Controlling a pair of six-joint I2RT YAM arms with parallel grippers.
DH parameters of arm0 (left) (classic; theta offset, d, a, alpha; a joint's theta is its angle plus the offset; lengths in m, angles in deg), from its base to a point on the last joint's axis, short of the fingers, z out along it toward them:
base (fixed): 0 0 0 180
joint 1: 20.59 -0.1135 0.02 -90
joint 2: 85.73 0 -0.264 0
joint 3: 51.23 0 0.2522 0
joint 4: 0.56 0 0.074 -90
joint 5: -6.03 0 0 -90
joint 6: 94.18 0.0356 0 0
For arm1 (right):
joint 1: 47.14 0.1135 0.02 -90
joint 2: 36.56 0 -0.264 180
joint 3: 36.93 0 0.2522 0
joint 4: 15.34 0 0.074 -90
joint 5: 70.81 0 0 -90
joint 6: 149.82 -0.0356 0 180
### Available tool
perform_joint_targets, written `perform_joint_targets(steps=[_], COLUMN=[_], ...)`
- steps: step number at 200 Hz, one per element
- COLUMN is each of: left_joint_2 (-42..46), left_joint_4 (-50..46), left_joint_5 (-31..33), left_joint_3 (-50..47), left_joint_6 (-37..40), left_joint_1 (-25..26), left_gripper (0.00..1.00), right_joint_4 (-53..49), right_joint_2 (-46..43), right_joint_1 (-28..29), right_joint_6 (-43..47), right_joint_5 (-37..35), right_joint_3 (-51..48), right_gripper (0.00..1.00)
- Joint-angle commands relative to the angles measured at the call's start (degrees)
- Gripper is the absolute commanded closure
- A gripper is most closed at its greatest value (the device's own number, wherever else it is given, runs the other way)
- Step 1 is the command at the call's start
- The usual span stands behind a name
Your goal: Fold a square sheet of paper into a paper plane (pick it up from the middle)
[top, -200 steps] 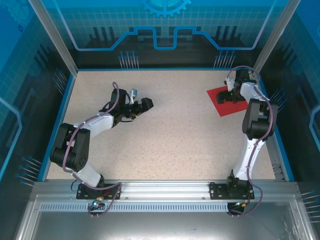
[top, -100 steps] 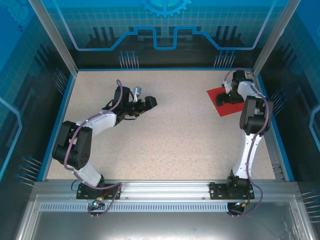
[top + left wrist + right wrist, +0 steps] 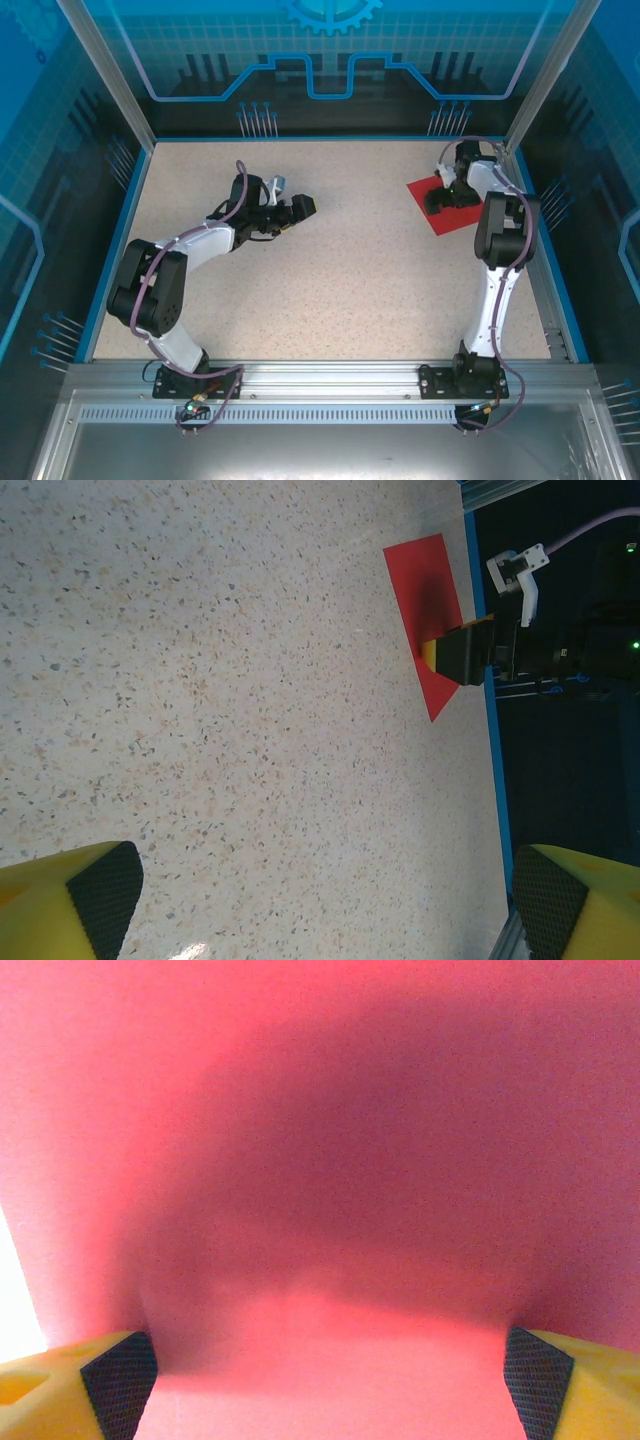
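Note:
The square sheet of paper (image 3: 452,218) lies flat and red at the table's back right, near the blue wall. My right gripper (image 3: 443,197) stands low over its middle, open, with the sheet (image 3: 320,1160) spread between its wide-set fingertips (image 3: 120,1380); I cannot tell whether the tips touch the paper. My left gripper (image 3: 300,208) hovers open over bare table left of centre, nothing between its fingers. In the left wrist view the sheet (image 3: 425,590) shows far off, with the right gripper (image 3: 455,655) on its near half, and my left gripper (image 3: 325,900) spans the bottom edge. The paper plane is not in view.
The speckled table (image 3: 350,270) is ringed by a blue rim (image 3: 125,240) and see-through walls. The sheet lies close to the right rim (image 3: 492,730) and the back right corner post (image 3: 520,120).
My right gripper has shifted left across the sheet, and the sheet has slid slightly left with it. The left gripper moved a little to the right, then stayed.

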Motion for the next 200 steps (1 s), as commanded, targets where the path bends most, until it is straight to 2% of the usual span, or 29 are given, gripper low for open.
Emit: perform_joint_targets(steps=[1,34,67,121,200], left_joint_2=[-0.7,-0.4,-0.1,0.7,2.4], left_joint_4=[-0.7,-0.4,-0.5,-0.2,-0.5], left_joint_5=[-2.1,-2.4,-2.6,-3.1,-3.3], left_joint_3=[0.4,-0.1,-0.7,-1.8,-3.6], left_joint_6=[0.9,1.2,1.8,2.1,3.3], left_joint_1=[0.4,0.4,0.4,0.3,0.4], left_gripper=[0.01,0.01,0.01,0.01,0.01], right_joint_4=[-5.2,-5.5,-6.0,-8.0,-8.8], right_joint_2=[-0.4,-2.6,-4.7,-6.1,-5.7], right_joint_1=[1.8,4.3,5.8,9.2,16.3], right_joint_6=[1.8,2.7,2.5,-1.3,-9.8], right_joint_5=[-1.4,-5.3,-6.2,-0.3,5.2], right_joint_3=[-2.5,-5.2,-7.0,-7.1,-7.8], right_gripper=[0.05,0.02,0.01,0.08,0.09])
